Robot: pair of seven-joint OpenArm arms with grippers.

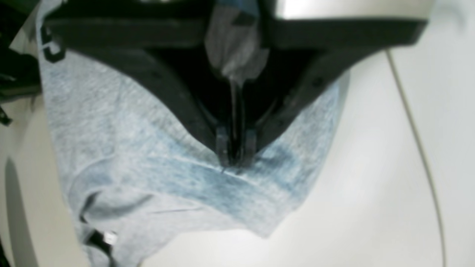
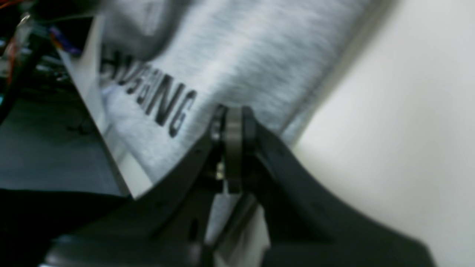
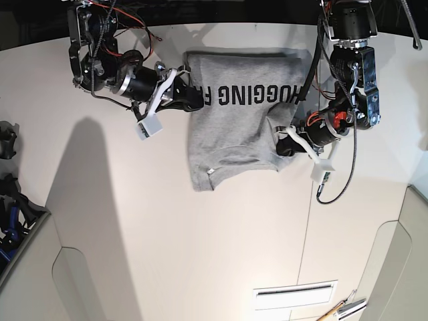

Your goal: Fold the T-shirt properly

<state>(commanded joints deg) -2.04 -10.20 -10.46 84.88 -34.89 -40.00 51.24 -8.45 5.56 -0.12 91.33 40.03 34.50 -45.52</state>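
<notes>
The light grey T-shirt (image 3: 231, 137) lies partly folded on the white table (image 3: 134, 234), with its black block capitals (image 3: 251, 95) facing up. My right gripper (image 3: 194, 99) is shut on the shirt's left edge beside the print. In the right wrist view its tips (image 2: 232, 115) pinch the cloth (image 2: 252, 55) next to the letters. My left gripper (image 3: 281, 146) is shut on the shirt's lower right edge. In the left wrist view its fingers (image 1: 235, 158) are closed, with a fold of the shirt (image 1: 122, 133) bunched between the jaws.
A thin cable (image 1: 415, 141) runs over the table to the right of the left gripper. Dark clamps (image 3: 8, 200) sit at the table's left edge. A slotted vent (image 3: 294, 293) and a tool (image 3: 342, 310) lie at the front right. Table panel seams run across the surface.
</notes>
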